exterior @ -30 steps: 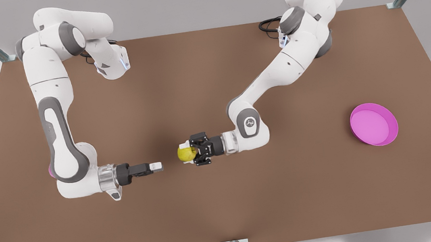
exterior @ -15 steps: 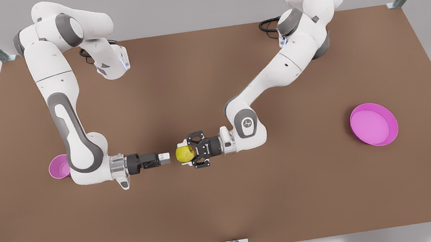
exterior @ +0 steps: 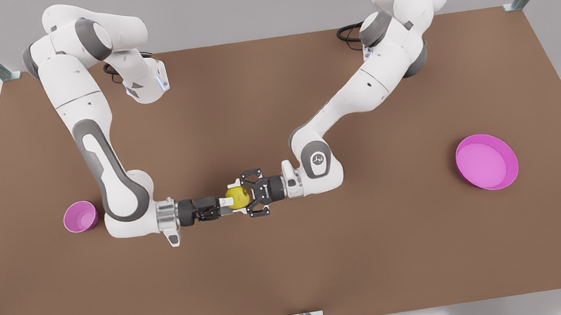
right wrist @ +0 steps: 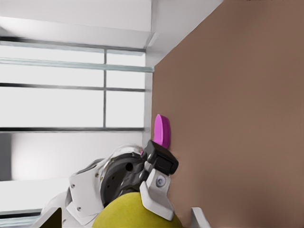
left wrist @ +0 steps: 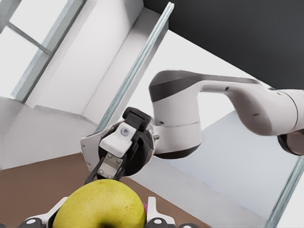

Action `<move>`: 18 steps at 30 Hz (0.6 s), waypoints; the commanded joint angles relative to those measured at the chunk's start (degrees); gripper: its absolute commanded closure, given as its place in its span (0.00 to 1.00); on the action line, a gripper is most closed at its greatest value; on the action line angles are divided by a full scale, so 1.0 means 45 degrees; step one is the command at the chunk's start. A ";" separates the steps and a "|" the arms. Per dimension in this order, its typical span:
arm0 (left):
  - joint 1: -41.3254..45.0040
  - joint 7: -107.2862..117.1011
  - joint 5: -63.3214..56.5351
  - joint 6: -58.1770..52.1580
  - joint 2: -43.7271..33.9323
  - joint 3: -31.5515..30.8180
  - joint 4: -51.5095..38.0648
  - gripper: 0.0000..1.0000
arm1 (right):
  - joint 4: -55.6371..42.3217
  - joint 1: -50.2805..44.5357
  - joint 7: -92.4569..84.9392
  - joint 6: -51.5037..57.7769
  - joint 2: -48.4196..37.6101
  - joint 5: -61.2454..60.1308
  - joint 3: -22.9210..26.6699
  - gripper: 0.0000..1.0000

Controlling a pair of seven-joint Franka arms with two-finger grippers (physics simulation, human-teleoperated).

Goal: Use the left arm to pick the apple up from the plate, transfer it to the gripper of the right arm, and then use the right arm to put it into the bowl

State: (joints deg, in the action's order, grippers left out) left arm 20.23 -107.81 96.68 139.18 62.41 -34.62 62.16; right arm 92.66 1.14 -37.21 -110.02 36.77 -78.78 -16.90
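You're about halfway: the apple (exterior: pixel 237 197) is off the plate (exterior: pixel 487 162) at the front view's right and sits mid-frame above the tabletop (exterior: pixel 292 262). Your left end effector (exterior: pixel 243 198) is clamped on it, and your right end effector (exterior: pixel 226 205) has its fingers spread around it, not yet squeezing as far as I can tell. The release and the drop into the bowl (exterior: pixel 80 217) at far left remain. Smooth, round, yellow-green fruit; glossy pink dishes.
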 commanded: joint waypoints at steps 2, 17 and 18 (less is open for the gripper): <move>0.0017 -0.1374 -0.0019 -0.0050 -0.0022 0.0017 -0.0005 0.24 | -0.0005 -0.0019 -0.1165 -0.0238 0.0071 -0.0013 -0.0014 0.00; -0.0003 -0.1355 -0.0038 -0.0050 -0.0022 0.0056 -0.0005 0.24 | 0.0073 -0.0547 -0.1301 -0.0570 0.0267 0.0007 -0.0015 0.00; -0.0003 -0.1374 -0.0038 -0.0050 -0.0022 0.0056 -0.0005 0.24 | 0.0092 -0.0547 -0.1399 -0.0570 0.0267 0.0007 -0.0015 0.00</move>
State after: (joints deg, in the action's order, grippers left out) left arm 20.22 -111.94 96.61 139.20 62.42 -34.34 62.17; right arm 93.03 -1.31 -40.80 -112.26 37.96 -78.76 -16.94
